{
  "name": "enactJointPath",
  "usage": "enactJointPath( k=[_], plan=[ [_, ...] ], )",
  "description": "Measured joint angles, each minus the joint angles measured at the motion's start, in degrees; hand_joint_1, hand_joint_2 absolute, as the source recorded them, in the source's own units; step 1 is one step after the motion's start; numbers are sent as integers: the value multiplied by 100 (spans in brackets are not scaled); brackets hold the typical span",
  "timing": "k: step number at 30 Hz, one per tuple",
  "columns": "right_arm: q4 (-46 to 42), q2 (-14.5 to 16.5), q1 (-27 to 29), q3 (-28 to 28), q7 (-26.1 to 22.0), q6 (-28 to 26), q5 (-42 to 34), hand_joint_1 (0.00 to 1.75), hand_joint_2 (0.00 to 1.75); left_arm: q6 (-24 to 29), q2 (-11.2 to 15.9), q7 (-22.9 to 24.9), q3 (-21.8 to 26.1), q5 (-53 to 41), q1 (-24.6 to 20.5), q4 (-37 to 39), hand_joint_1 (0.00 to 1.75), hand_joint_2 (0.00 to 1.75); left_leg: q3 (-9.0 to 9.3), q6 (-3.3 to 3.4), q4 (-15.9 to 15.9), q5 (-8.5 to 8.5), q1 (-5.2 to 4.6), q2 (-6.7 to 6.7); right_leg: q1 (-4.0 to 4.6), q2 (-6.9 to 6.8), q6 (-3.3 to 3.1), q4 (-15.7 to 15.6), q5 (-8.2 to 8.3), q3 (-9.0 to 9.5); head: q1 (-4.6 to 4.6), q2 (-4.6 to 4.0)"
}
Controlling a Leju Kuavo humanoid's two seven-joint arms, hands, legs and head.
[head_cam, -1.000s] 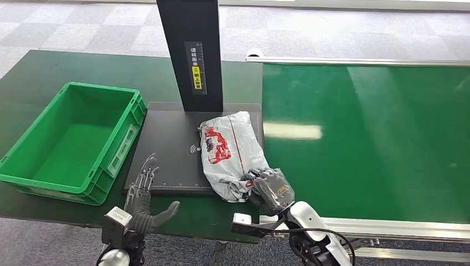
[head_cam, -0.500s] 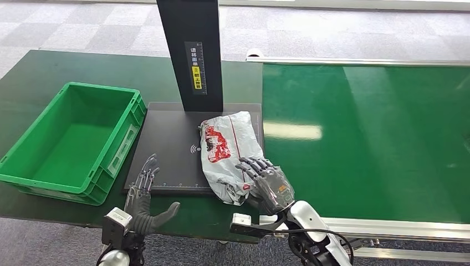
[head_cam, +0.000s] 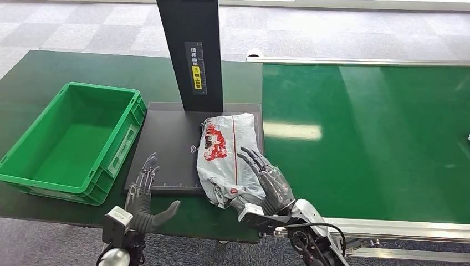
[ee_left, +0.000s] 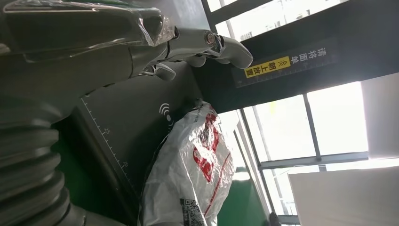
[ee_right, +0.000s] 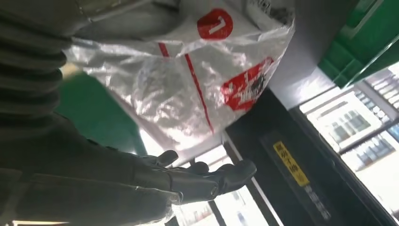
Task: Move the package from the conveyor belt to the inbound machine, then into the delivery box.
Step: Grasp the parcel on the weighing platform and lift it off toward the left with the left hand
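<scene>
Package, the white plastic mailer, lies on my black inbound machine, overhanging its near edge; green delivery box sits left. My right hand moves beside it, fingers spread, holding nothing. Left hand hovers, fingers apart.

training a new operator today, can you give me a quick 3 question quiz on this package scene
1. True or false: the package lies inside the green delivery box.
2. Which hand is beside the package? A) right hand B) left hand
3. Fill in: the package rests mostly on the black ______ of the inbound machine.

Key: 1. false; the box holds nothing. 2. A; its fingers are spread along the package's edge, gripping nothing. 3. platform.
</scene>
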Motion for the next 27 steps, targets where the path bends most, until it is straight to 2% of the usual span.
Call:
enactJointPath(
  k=[1, 3, 8, 12, 14, 20, 27],
  plan=[
    [-2, 4, 0, -44, 18, 349, -324, 0, 175, 1, 0, 0, 1, -9, 8, 0, 0, 175, -1, 0, 0, 0, 0, 0, 0, 0, 0, 0, 0, 0, 1, 0],
    [-2, 11, 0, -141, 45, 952, -924, 0, 175, 1, 0, 0, 2, -32, 16, 0, 0, 175, -1, 0, 0, 0, 0, 0, 0, 0, 0, 0, 0, 0, 1, 0],
    [-2, 26, -24, -448, -16, 1965, -2214, 0, 175, 1, -6, 0, 2, -72, 28, 0, 0, 175, -2, 0, 0, 0, 0, -1, 0, -1, 0, 0, 0, 0, 1, 0],
    [-2, 42, -38, -718, 18, 2514, -3086, 0, 175, 5, -12, 12, 4, -107, 38, -3, 0, 175, -2, 0, 0, 0, 0, -2, 0, -2, 0, 0, 0, 0, 0, 0],
    [-3, 44, -39, -832, -1, 2551, -3328, 0, 175, 5, -15, 28, 4, -126, 46, -9, 0, 175, -2, 0, 0, 0, 0, -2, 0, -2, 0, 0, 0, 0, 0, 0],
    [-196, 48, -32, -1164, -427, 1920, -3398, 0, 175, -36, -51, 80, 13, -188, 101, -106, 0, 175, -1, 0, 0, 0, 0, -2, 0, -1, 0, 0, 0, -1, 1, 0],
    [-339, 50, -19, -1261, -435, 1863, -3381, 0, 175, -45, -75, 83, 20, -191, 111, -160, 0, 175, -1, 0, 0, 0, 0, -2, 0, -2, 0, 0, 0, -1, 0, 0]
  ],
)
